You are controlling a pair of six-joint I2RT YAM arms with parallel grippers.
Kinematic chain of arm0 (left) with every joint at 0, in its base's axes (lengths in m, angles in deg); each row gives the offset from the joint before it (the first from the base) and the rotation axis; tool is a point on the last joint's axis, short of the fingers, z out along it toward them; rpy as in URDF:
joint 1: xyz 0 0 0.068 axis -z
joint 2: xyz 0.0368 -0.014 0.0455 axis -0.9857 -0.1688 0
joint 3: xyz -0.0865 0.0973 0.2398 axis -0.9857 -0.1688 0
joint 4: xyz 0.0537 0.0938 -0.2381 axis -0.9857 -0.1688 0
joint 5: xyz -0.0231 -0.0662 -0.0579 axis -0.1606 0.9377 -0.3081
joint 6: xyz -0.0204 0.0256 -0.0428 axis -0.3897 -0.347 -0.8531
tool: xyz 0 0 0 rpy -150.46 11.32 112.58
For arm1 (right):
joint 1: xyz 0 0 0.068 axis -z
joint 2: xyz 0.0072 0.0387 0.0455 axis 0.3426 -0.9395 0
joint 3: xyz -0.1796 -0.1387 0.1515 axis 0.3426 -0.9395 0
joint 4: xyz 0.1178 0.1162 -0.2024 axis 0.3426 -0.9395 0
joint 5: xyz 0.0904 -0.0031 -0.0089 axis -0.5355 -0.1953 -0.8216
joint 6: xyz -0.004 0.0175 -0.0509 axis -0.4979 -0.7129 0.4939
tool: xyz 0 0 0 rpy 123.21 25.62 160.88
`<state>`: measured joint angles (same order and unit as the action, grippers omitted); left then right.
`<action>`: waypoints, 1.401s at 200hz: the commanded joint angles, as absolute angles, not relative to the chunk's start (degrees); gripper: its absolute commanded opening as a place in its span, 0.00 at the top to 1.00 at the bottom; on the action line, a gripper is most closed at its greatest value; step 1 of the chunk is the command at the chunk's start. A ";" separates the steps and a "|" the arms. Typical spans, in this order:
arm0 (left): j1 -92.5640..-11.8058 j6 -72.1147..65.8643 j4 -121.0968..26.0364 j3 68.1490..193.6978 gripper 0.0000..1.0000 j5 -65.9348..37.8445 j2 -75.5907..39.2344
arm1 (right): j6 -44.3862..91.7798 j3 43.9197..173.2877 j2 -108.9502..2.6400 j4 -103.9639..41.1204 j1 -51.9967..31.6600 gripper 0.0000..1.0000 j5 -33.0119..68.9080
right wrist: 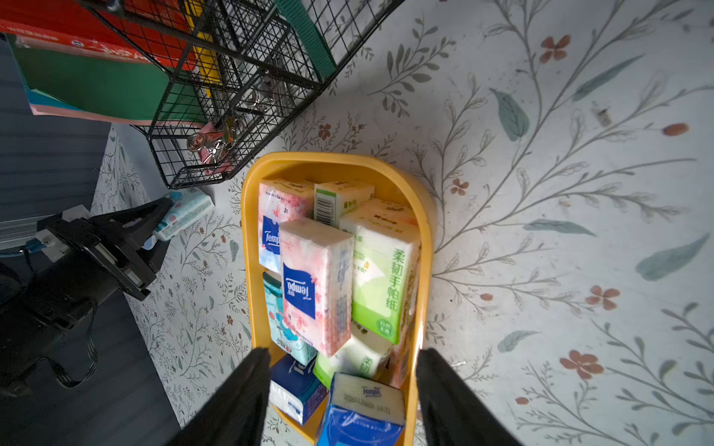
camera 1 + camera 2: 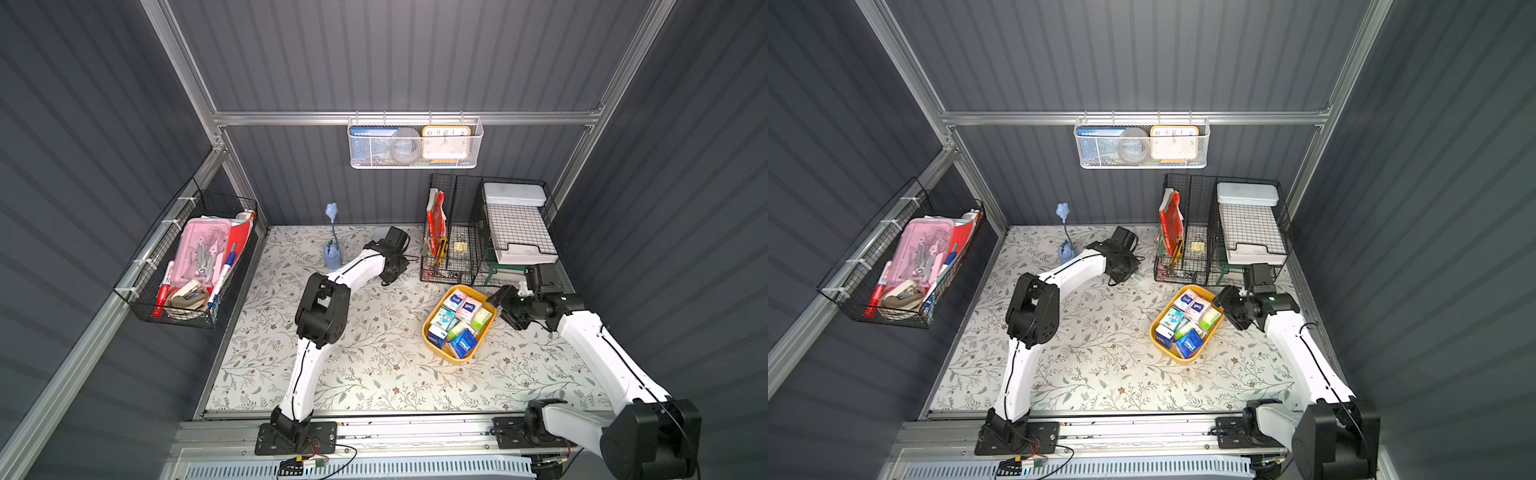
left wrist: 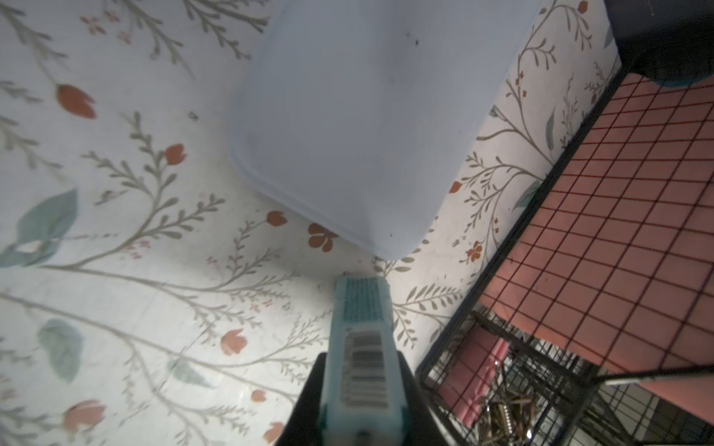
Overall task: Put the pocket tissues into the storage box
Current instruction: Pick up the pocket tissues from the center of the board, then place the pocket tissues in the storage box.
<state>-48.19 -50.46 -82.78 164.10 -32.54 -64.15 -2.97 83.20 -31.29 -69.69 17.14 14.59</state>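
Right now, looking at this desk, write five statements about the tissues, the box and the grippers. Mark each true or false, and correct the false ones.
1. The left gripper is shut on a light-blue tissue packet. True.
2. The right gripper holds a pink packet. False: its jaws stand open and empty at the edge of the storage box.
3. The storage box is empty. False: it is packed with tissue packets.
4. The pale blue case lies on the table near the black wire basket. True.
5. The storage box stands inside the black wire basket. False: it stands on the table in front of it.
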 commanded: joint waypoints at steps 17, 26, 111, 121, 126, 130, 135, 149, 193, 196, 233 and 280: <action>-48.56 -42.62 -83.15 158.01 0.77 -33.42 -53.32 | -2.95 82.87 -29.94 -70.51 16.91 0.35 15.13; -48.56 -40.54 -82.90 156.39 0.77 -33.00 -50.91 | -3.11 82.87 -29.99 -70.43 16.88 0.35 15.18; -40.04 -50.24 -67.97 136.79 0.76 -25.08 -32.40 | -4.62 83.32 -30.54 -68.74 16.69 0.36 14.15; -38.30 -51.90 -66.06 136.19 0.76 -23.35 -32.88 | -4.62 83.44 -30.49 -68.89 16.60 0.36 14.13; -37.57 -52.44 -65.54 136.45 0.76 -22.33 -33.45 | -4.54 83.55 -30.38 -69.03 16.56 0.36 14.13; -36.92 -52.67 -65.43 136.80 0.76 -21.53 -34.03 | -4.49 83.57 -30.30 -69.14 16.48 0.36 14.14; -36.27 -52.71 -65.50 137.40 0.76 -20.54 -34.93 | -4.49 83.62 -30.21 -69.21 16.49 0.35 14.13; -34.67 -51.79 -66.01 138.50 0.75 -17.13 -37.61 | -4.49 83.62 -29.81 -69.54 16.52 0.35 14.18; -34.19 -39.35 -72.50 145.46 0.73 -2.44 -43.45 | -3.66 84.01 -28.43 -71.11 16.48 0.35 15.04; -34.15 -38.02 -73.02 145.74 0.72 -1.88 -43.64 | -3.58 84.10 -28.44 -71.15 16.50 0.35 15.07; -34.14 -23.03 -80.54 149.37 0.72 8.08 -46.44 | -3.83 84.16 -28.58 -71.16 16.51 0.35 14.75; -34.61 -0.58 -95.84 157.57 0.73 12.87 -54.72 | -3.39 85.37 -28.49 -72.44 16.52 0.35 15.17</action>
<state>-33.94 -16.32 -84.46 154.94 8.38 -50.75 -4.24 83.44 -28.89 -70.46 16.77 14.57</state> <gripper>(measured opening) 0.276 0.646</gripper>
